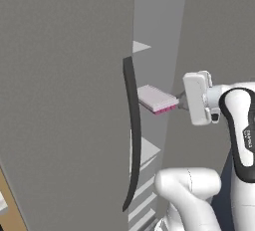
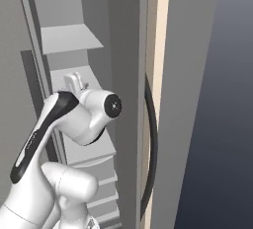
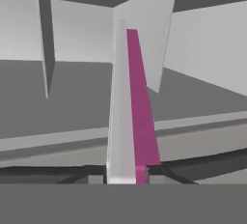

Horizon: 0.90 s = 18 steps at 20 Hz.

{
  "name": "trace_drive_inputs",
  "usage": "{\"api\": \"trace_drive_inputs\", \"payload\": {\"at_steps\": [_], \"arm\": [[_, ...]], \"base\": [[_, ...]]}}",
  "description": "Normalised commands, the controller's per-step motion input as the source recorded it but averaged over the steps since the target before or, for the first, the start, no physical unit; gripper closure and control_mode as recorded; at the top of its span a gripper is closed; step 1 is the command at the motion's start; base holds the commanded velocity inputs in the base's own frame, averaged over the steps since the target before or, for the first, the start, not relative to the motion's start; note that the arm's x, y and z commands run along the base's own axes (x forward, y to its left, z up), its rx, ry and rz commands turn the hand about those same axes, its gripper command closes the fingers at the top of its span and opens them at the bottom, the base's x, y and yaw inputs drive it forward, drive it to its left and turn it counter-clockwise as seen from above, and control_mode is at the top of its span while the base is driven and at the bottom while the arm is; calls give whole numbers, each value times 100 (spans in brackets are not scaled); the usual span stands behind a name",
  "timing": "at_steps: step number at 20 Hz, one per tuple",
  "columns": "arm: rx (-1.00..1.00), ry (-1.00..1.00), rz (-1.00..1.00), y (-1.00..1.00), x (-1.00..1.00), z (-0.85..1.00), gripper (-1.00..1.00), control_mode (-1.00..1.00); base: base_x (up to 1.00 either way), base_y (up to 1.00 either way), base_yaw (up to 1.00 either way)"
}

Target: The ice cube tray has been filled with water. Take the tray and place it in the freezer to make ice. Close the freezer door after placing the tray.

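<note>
Ice cube tray [image 1: 156,98] picked up and in the air, halfway through the gap into the open freezer [image 2: 74,60], level with the white shelves [image 1: 147,150] but not resting on one yet. Pinched at its near end between the closed fingers [image 3: 166,172], sticking straight out ahead of them. Still to do: setting it down, letting go, backing out, shutting the freezer door [image 1: 64,100] by its black handle [image 1: 132,130].

white freezer shelves [image 2: 69,38] stacked in the narrow compartment, nothing visibly resting on them
</note>
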Motion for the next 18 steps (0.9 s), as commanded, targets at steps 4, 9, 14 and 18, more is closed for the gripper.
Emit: {"api": "trace_drive_inputs", "payload": {"at_steps": [4, 9, 14, 18], "arm": [[0, 2, 0, 0, 43, 0, 100, -100], [0, 1, 0, 0, 38, 0, 100, -100], [0, 3, 0, 5, 45, -11, 100, -100], [0, 2, 0, 6, 44, -14, 100, -100]], "base": [[0, 0, 0], [0, 0, 0], [0, 0, 0], [0, 0, 0]]}}
